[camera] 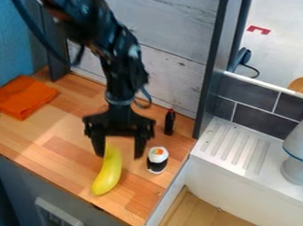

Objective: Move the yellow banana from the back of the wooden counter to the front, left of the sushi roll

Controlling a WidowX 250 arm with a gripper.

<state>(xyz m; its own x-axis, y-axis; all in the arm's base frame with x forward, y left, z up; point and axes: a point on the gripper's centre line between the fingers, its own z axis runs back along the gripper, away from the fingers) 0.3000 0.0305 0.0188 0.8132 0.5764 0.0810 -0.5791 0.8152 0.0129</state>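
The end effector (118, 156) hangs wide open above the tabletop (59, 151), gripping nothing, close to the upper end of the banana (107, 175). A sushi roll (157, 160) and small dark bottle (170, 123) stand nearby.

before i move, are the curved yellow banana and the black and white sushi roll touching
Apart. The camera view shows a strip of bare wooden counter between the curved yellow banana and the black and white sushi roll.
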